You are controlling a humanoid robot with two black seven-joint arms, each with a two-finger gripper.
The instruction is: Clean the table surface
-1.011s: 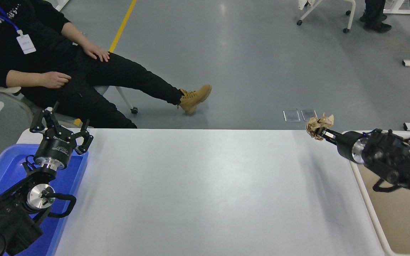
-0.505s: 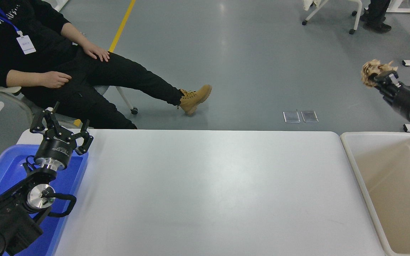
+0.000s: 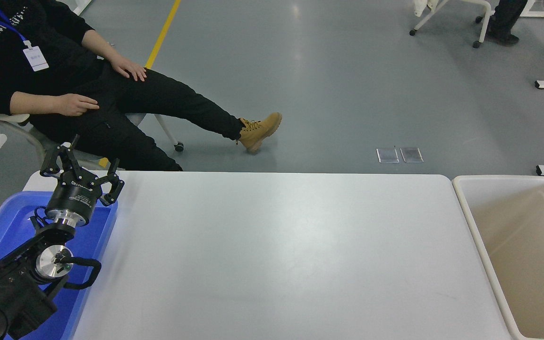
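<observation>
The table surface (image 3: 281, 255) is a wide matte white top with rounded corners, and nothing lies on it. My left gripper (image 3: 80, 170) is parked at the lower left above the blue tray (image 3: 3, 226), with its fingers spread open and empty. My right arm and gripper are out of view. The crumpled brown paper is out of view too.
A beige rectangular bin (image 3: 527, 245) stands against the table's right end, its inside bare where it shows. A person (image 3: 64, 85) sits on a chair at the far left, one leg stretched out behind the table's far edge. Chairs stand at the top right.
My right gripper, shut on a crumpled brown paper, rose up and to the right from above the table's far right corner and left the picture. The left arm has not moved.
</observation>
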